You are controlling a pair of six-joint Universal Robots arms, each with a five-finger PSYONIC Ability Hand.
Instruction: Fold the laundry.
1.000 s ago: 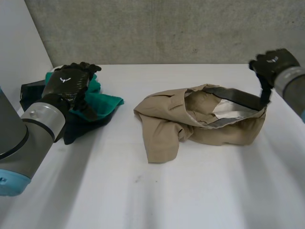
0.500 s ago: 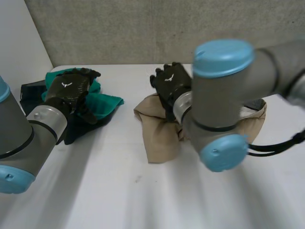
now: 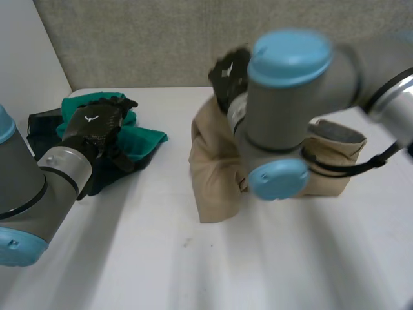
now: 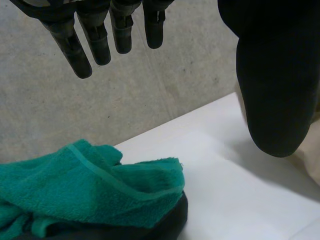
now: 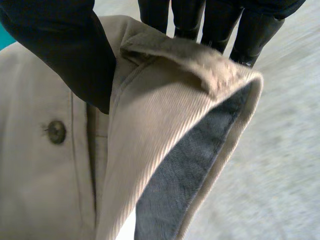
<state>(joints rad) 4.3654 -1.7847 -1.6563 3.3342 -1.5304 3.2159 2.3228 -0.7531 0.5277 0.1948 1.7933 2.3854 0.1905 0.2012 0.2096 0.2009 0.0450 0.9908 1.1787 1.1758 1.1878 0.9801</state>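
Note:
A tan garment [image 3: 213,174] with a grey lining lies crumpled mid-table. My right arm [image 3: 290,110] reaches across it and hides its middle. My right hand [image 3: 229,74] holds the garment's left end raised off the table. In the right wrist view the thumb [image 5: 65,45] and fingers pinch the garment's [image 5: 165,130] folded waistband edge, beside a button [image 5: 56,131]. My left hand [image 3: 97,123] hovers open over a teal towel [image 3: 145,137]. Its straight fingers [image 4: 100,30] hold nothing above the towel [image 4: 90,190].
The teal towel lies on a dark cloth [image 3: 39,123] at the table's far left, near the wall. The grey back wall [image 3: 161,39] runs right behind the table's far edge. White tabletop [image 3: 193,265] lies bare in front of the garments.
My right arm has swung from the garment's right end to its left end. The hand has shut on the waistband and lifted it. The left hand has barely moved.

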